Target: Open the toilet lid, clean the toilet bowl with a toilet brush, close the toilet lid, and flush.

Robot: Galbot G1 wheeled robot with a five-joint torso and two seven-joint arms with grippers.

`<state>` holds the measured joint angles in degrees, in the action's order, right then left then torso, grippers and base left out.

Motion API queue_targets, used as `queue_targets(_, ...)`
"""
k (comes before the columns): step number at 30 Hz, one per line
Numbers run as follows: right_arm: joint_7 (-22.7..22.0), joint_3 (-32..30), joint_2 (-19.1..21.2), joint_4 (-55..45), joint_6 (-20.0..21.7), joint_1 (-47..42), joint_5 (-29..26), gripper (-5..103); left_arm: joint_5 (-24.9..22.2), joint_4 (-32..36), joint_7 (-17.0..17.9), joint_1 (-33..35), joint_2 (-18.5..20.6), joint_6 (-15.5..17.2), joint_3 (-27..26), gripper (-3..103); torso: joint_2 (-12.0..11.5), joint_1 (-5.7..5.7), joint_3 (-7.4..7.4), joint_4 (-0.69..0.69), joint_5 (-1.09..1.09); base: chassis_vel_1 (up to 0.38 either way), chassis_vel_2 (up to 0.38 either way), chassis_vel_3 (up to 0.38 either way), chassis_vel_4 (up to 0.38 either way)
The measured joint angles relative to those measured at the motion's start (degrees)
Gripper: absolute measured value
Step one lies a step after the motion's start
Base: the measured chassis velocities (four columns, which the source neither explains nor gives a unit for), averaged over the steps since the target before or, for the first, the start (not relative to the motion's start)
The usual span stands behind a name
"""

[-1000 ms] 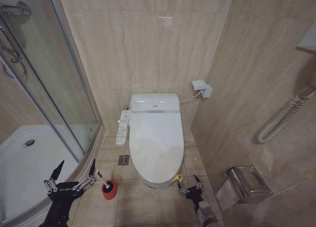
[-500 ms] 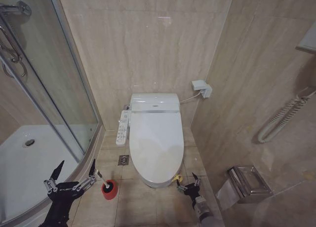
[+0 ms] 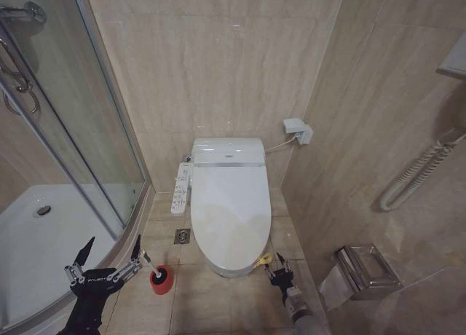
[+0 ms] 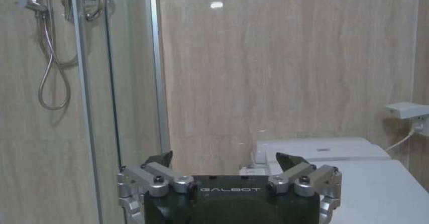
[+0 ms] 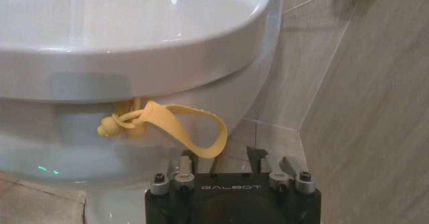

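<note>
The large glossy white oval toilet lid (image 3: pixel 229 217) is lying shut over the bowl, its small yellow looped tie (image 5: pixel 176 127) hanging at the front rim. The right gripper (image 3: pixel 277 266), fingers apart, is hovering just beside the tie. The left gripper (image 3: pixel 109 256) is waiting spread open near the shower tray.

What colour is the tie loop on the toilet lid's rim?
Yellow rubbery tie loop; clearest in the right wrist view.

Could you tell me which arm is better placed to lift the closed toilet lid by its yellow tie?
The right. The right gripper, fingers open, sits at the yellow tie on the front rim of the toilet lid. The left gripper hangs open beside the toilet brush, away from the tie.
</note>
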<state>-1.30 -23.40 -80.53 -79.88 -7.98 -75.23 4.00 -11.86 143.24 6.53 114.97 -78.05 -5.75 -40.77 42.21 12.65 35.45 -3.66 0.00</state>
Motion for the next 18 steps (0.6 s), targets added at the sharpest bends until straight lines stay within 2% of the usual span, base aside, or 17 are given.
queue_targets(1, 0.0, 0.0, 0.0, 0.0, 0.0, 0.1, -0.1, 70, 0.0, 0.0, 0.0, 0.0, 0.0, 0.0, 0.0, 100, 0.0, 0.0, 0.0, 0.0, 0.0, 0.0, 0.0, 0.0, 0.0)
queue_targets(2, 0.0, 0.0, 0.0, 0.1, 0.0, 0.1, -0.1, 42, 0.0, 0.0, 0.0, 0.0, 0.0, 0.0, 0.0, 100, 0.0, 0.0, 0.0, 0.0, 0.0, 0.0, 0.0, 0.0, 0.0)
queue_targets(7, -0.1, 0.0, 0.2, 0.1, -0.1, 0.0, -0.3, 42, 0.0, 0.0, 0.0, 0.0, 0.0, 0.0, 0.0, 100, 0.0, 0.0, 0.0, 0.0, 0.0, 0.0, 0.0, 0.0, 0.0)
queue_targets(8, -0.2, 0.0, 0.4, -0.1, -0.1, -0.1, -0.3, 15, 0.0, 0.0, 0.0, 0.0, 0.0, 0.0, 0.0, 100, 0.0, 0.0, 0.0, 0.0, 0.0, 0.0, 0.0, 0.0, 0.0)
queue_targets(15, -0.6, 0.0, 2.0, -2.2, 0.8, -2.0, -0.5, 15, 0.0, 0.0, 0.0, 0.0, 0.0, 0.0, 0.0, 100, 0.0, 0.0, 0.0, -0.01, 0.0, 0.0, 0.0, 0.0, 0.0)
queue_targets(16, -0.5, 0.0, 2.3, -2.6, 1.0, -2.5, -0.6, 8, 0.0, 0.0, 0.0, 0.0, 0.0, 0.0, 0.0, 100, 0.0, 0.0, 0.0, -0.01, 0.0, 0.0, 0.0, 0.0, 0.0)
queue_targets(18, 0.1, -0.1, 3.1, -3.2, 1.1, -3.2, -0.6, 8, 0.0, 0.0, 0.0, 0.0, 0.0, 0.0, 0.0, 100, 0.0, 0.0, 0.0, -0.01, 0.0, 0.0, 0.0, 0.0, 0.0)
